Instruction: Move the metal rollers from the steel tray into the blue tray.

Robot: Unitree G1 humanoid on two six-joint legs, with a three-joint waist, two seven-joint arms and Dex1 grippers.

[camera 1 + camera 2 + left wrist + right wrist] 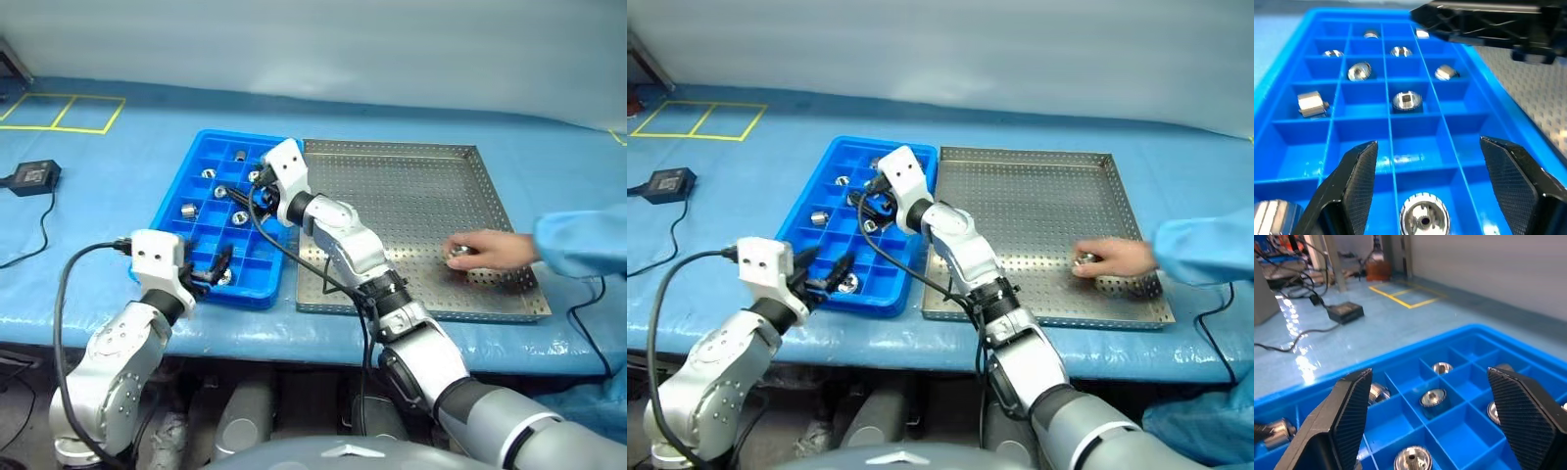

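left eye view: blue tray [176, 235] beside the steel tray [411, 196] on the blue worktop [118, 166]. metal rollers [1407, 101] lie singly in the blue tray's compartments; another sits on the steel tray under a person's hand [485, 250]. right hand [1435, 421] hovers over the blue tray, fingers apart, empty. left hand [1425, 188] at the tray's near end, fingers apart around a roller without touching it.
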